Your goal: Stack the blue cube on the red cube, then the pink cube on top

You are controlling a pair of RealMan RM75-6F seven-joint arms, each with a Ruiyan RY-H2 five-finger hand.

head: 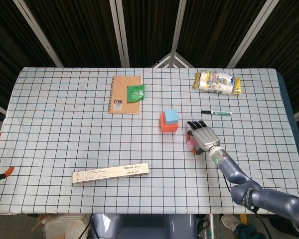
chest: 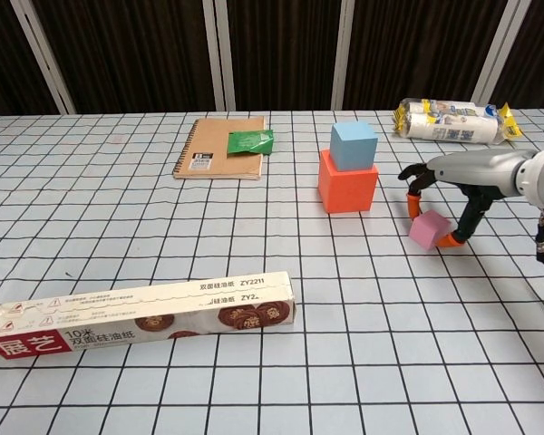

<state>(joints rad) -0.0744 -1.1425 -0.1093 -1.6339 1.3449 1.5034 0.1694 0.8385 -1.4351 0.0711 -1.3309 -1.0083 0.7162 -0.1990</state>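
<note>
The red cube [head: 165, 128] [chest: 347, 190] stands near the table's middle with the blue cube [head: 171, 116] [chest: 354, 145] sitting on top of it. Just to the right, the pink cube [head: 191, 143] [chest: 427, 230] rests on the tablecloth. My right hand [head: 203, 137] [chest: 467, 172] hovers over it with its fingers spread: the fingers reach down behind the cube and the thumb comes down at its right side. In the head view the hand leaves most of the pink cube in view. My left hand shows only at the left edge of the head view.
A green marker [head: 216, 113] and a snack bag [head: 218, 82] [chest: 449, 122] lie behind the right hand. A notebook [head: 125, 94] [chest: 219, 148] with a green packet [head: 135, 92] sits at the back left. A long foil box [head: 110, 173] [chest: 140, 314] lies at the front left.
</note>
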